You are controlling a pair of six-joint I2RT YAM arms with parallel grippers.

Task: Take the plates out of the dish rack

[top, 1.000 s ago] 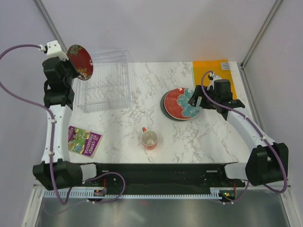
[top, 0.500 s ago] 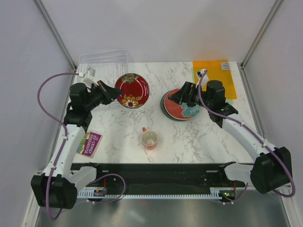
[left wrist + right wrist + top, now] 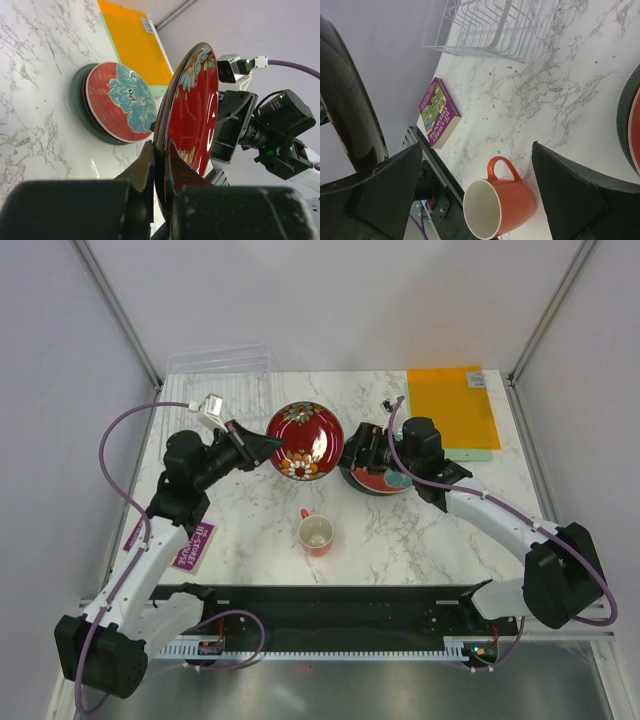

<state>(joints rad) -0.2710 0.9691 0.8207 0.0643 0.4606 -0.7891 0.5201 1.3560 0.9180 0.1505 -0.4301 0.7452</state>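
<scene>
Clamping the rim of a red floral plate (image 3: 192,110), the left pincer (image 3: 159,150) has its two fingers closed on either face of it, so the plate is held roughly flat in the air, clear of the marble tabletop (image 3: 35,130). Just past the held plate from this pincer lies a stack of plates (image 3: 122,107), flat on the tabletop, with a red one bearing a teal flower on top and darker rims showing beneath it. The right pincer (image 3: 477,150) hangs at the near-left edge of that stack, close to the held plate's far side. Its fingers (image 3: 395,190) are spread wide apart with nothing between them. Below the gap between those fingers, a small red mug (image 3: 500,205) sits upright on the tabletop, its handle turned toward the dish rack (image 3: 490,25). The rack stands well beyond this pincer and well behind the left one, at the far-left corner in the overhead view. A purple book (image 3: 440,112) lies flat between the mug and the rack, nearer the tabletop's edge. Behind the right pincer, an orange sheet (image 3: 450,405) lies flat at the far-right corner.
</scene>
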